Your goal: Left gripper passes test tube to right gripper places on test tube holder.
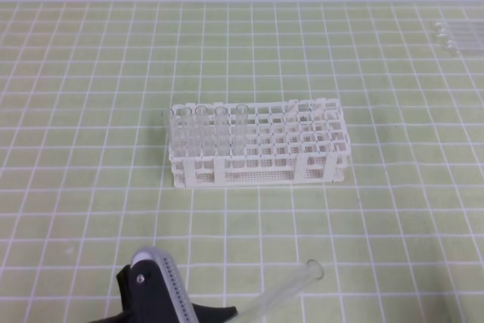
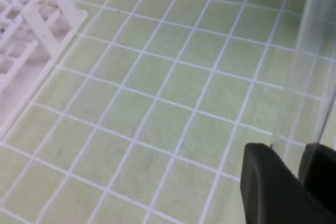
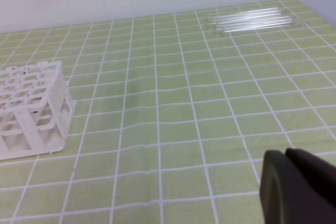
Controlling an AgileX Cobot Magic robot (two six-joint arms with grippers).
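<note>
One clear test tube (image 1: pixel 283 293), flared rim up, tilted between left gripper (image 2: pixel 299 169) fingers

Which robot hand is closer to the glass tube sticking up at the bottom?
Left. The left end effector is gripping the test tube; the right end effector is shut and empty, away from it.

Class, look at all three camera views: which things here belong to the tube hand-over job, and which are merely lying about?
Belonging to the job:
- left gripper, shut on the test tube
- right gripper, shut, holding nothing
- test tube holder, already holding several tubes along its front row

Just lying about:
- spare tubes lying flat in the far right corner
- green gridded mat
</note>
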